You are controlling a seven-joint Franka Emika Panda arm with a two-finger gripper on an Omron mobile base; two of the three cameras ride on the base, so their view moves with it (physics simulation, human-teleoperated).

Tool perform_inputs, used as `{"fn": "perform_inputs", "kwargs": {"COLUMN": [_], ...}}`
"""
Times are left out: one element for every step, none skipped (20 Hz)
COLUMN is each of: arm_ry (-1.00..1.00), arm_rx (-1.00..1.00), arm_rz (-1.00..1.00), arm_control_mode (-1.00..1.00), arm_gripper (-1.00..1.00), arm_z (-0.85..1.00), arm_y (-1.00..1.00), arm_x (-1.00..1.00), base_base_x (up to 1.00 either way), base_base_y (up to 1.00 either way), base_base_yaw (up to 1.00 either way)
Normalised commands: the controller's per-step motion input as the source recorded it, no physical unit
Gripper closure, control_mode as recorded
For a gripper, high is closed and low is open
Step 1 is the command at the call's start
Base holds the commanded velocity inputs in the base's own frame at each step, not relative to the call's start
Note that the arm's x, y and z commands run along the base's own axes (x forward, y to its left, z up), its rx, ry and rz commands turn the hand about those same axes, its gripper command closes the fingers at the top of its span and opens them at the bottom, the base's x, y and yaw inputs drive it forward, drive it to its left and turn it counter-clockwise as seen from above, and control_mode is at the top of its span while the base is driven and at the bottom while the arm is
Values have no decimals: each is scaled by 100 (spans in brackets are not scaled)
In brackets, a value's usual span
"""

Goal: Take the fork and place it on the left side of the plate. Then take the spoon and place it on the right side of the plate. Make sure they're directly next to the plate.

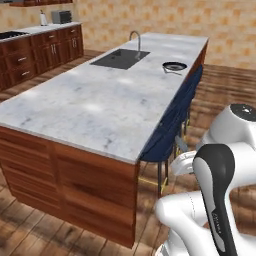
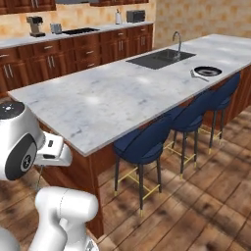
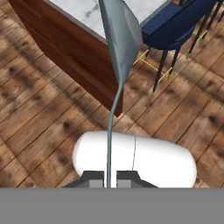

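In the hand view the fingers [image 3: 95, 180] are pressed tight on the thin handle of the spoon [image 3: 118, 39], whose oval bowl juts away from the gripper [image 3: 108, 183] above the wooden floor [image 3: 39, 127]. The plate [image 2: 208, 71] sits far off on the marble island [image 2: 112, 98], beside the sink [image 2: 159, 59], with the fork [image 2: 198, 75] just beside it. Because so little of the handle is pinched, the spoon could be swung or slipped loose while carried, and it could be set apart from the plate's right side.
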Motion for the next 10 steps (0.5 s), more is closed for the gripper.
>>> {"fn": "perform_inputs", "kwargs": {"arm_ry": [0,0,0,0,0,0,0,0,0,0], "arm_rx": [0,0,0,0,0,0,0,0,0,0], "arm_rz": [0,0,0,0,0,0,0,0,0,0], "arm_control_mode": [100,100,100,100,100,100,100,100,100,100], "arm_gripper": [100,100,100,100,100,100,100,100,100,100], "arm_z": [0,0,0,0,0,0,0,0,0,0], "arm_y": [0,0,0,0,0,0,0,0,0,0], "arm_x": [0,0,0,0,0,0,0,0,0,0], "base_base_x": [16,28,38,46,52,56,64,70,77,84], "base_base_y": [-100,-100,-100,-100,-100,-100,-100,-100,-100,-100], "base_base_yaw": [0,0,0,0,0,0,0,0,0,1]}}
